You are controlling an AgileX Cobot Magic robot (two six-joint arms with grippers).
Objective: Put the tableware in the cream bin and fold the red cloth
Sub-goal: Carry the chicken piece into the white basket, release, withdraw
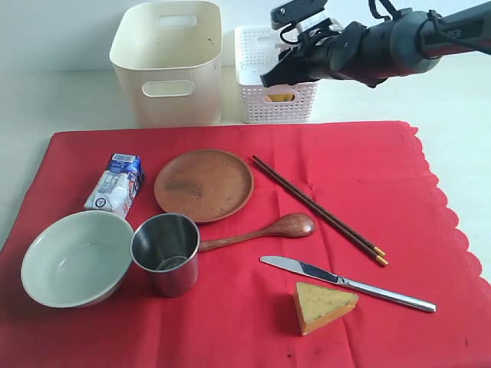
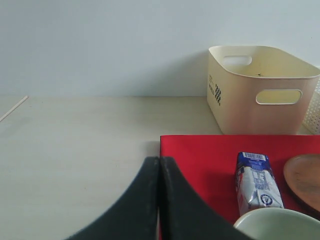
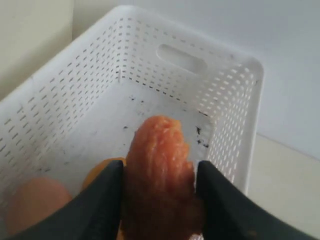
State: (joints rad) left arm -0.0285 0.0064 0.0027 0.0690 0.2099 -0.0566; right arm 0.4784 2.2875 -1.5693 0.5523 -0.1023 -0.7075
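Cheese wedge [image 1: 322,307] lies nearest on the red cloth [image 1: 430,222], which is spread flat over the surface [image 2: 75,150] with its scalloped edge to the right; just beyond the wedge a steel knife [image 1: 345,280] lies slantwise, blade to the left. Left of these the pale bowl [image 1: 77,257] stands upright with the steel cup [image 1: 166,253] close against its right side, and the wooden spoon [image 1: 261,231] points its handle at the cup. The left fingers [image 2: 135,205] are pressed together on nothing, at the cloth's left edge near the bowl. Farther on, the dark chopsticks [image 1: 318,208] run diagonally right of the brown plate [image 1: 203,185], and a small milk carton [image 1: 116,182] lies left of it. Past the cloth's far edge the cream bin [image 1: 169,61] stands just beside a white lattice basket [image 1: 268,103] on its right. Over that basket the right fingers [image 3: 100,205] are half spread and clamp a sausage [image 3: 157,175]; beneath it something orange-yellow [image 3: 100,167] and a pale rounded thing [image 3: 35,200] lie in the basket
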